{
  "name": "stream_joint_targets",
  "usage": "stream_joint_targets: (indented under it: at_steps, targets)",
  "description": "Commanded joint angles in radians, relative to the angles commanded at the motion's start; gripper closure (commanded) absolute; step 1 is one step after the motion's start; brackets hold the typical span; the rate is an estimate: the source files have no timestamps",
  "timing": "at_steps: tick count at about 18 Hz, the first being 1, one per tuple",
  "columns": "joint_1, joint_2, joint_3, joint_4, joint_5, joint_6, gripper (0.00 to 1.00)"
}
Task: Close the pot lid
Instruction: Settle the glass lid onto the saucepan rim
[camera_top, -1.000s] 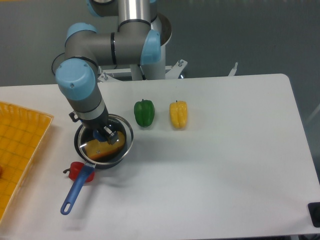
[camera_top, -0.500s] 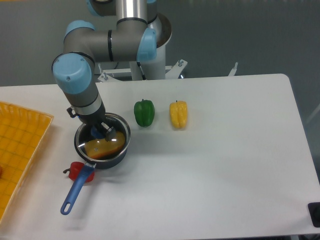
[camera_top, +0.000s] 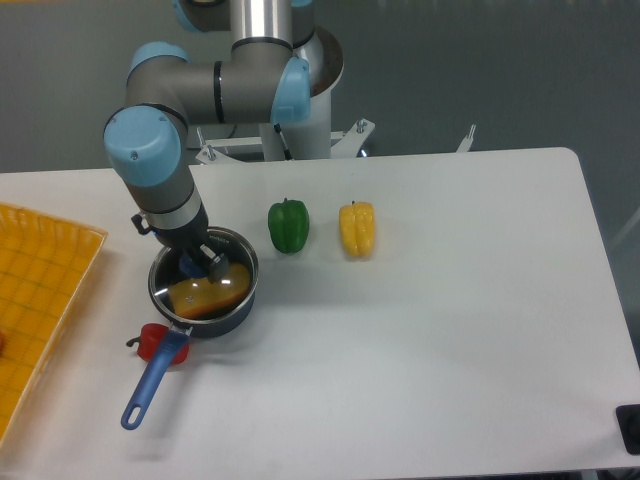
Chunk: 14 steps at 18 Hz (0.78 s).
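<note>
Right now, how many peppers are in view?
3, maybe 4: green bell pepper and yellow bell pepper mid-table, small red pepper under the blue pot handle. The orange item inside the pot may be another.

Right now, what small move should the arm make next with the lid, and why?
Probably let go of the knob and lift straight up. The lid looks to lie over the pot, its metal rim roughly following the pot's edge, with the gripper at its centre. Whether it sits fully flat cannot be told, so a slow release seems safest.
</note>
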Motion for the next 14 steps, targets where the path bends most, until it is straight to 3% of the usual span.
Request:
stream_joint_targets:
  at_steps: [7, 11, 14]
  targets:
    - [-0.005, 0.0, -0.002, 0.003, -0.003, -0.003, 0.43]
    - [-0.012, -0.002, -0.031, 0.072, -0.003, -0.002, 0.43]
    - [-0.012, -0.002, -0.032, 0.072, -0.003, 0.003, 0.43]
